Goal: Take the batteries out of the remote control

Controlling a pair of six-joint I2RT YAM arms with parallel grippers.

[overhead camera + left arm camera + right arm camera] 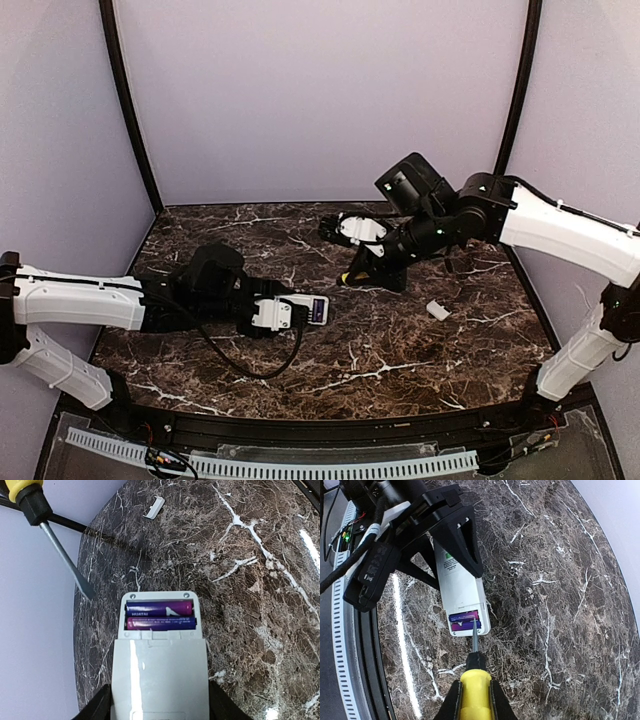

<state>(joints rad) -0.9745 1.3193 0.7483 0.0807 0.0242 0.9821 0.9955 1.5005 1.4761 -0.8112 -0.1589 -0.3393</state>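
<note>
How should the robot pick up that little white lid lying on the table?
Probably from straight above, pinching the white lid across its narrow width. It lies alone on the marble table, nothing touching it, so there's room to come down along both long edges. It looks thin, so the grip would have to close right at the tabletop.

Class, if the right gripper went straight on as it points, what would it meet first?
Its screwdriver tip would probably meet the batteries in the remote's open end; depth is unclear.
</note>
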